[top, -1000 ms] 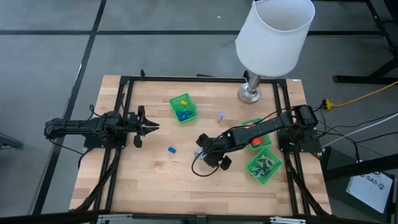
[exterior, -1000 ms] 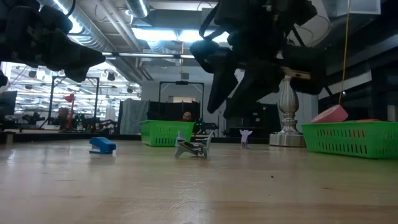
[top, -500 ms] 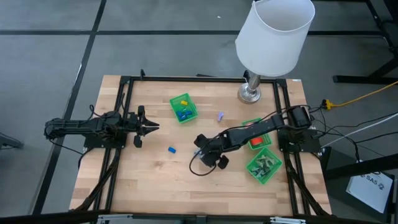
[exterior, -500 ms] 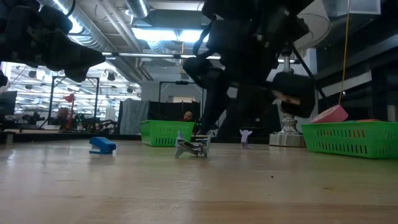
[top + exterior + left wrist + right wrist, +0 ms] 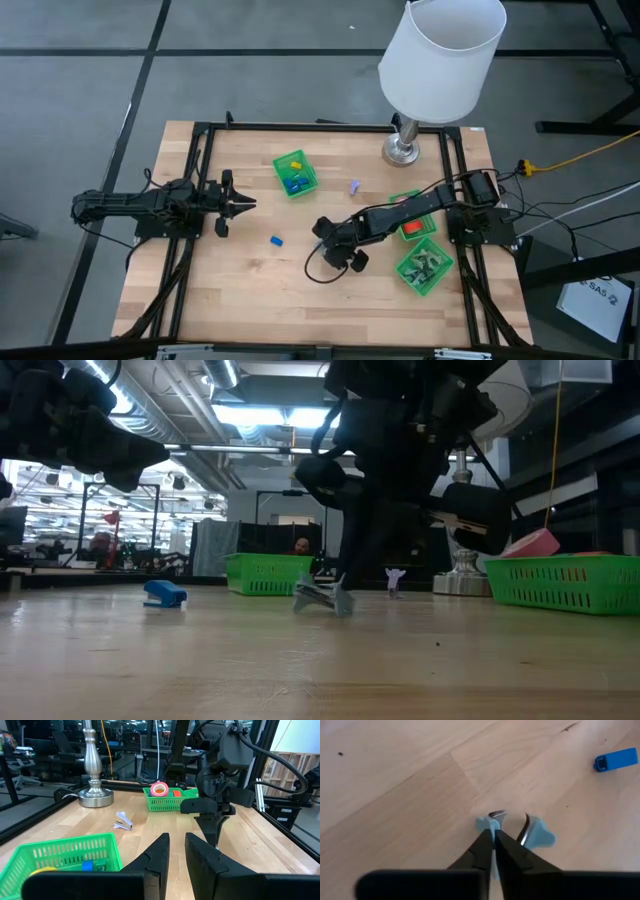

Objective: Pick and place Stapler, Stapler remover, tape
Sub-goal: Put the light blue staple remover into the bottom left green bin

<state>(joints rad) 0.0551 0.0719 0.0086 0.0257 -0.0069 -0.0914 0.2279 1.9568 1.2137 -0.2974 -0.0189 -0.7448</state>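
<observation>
- Right claw, seen from above, is low at mid-surface; my left claw hovers at the left.
- Low view: remover sits tilted under the right claw.
- Left wrist: fingers nearly together, pinching nothing; tape in far basket.
- Right wrist: fingers pinch the remover's blue wing; stapler lies apart.

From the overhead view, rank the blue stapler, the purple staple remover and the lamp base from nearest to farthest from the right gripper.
Measured from the right gripper, mid-table:
1. Blue stapler, just toward the left arm's side.
2. Purple staple remover, toward the lamp end of the table.
3. Lamp base, at the table's far edge.
</observation>
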